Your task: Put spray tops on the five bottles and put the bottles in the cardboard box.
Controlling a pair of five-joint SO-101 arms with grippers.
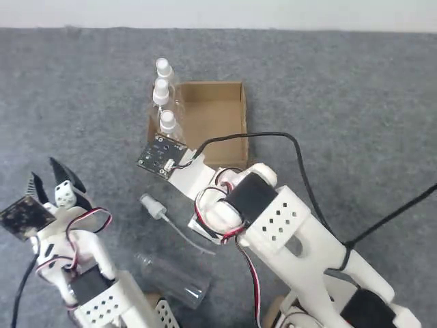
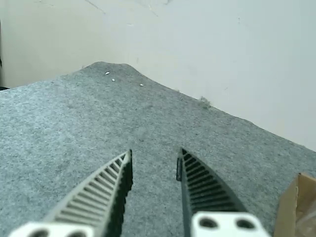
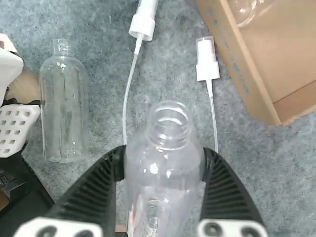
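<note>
Three capped bottles (image 1: 162, 96) crowd the left side of the cardboard box (image 1: 218, 119), leaving its right half open, the right arm (image 1: 273, 219) hangs over the box's near edge, and a lying bottle (image 1: 171, 277) and a loose spray top (image 1: 153, 205) clutter the bench (image 1: 355, 102) between the arms, open elsewhere

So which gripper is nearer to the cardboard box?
Right. The right gripper, shut on an uncapped bottle, is close beside a corner of the cardboard box. The left gripper is open over bare carpet, farther off to one side.
</note>
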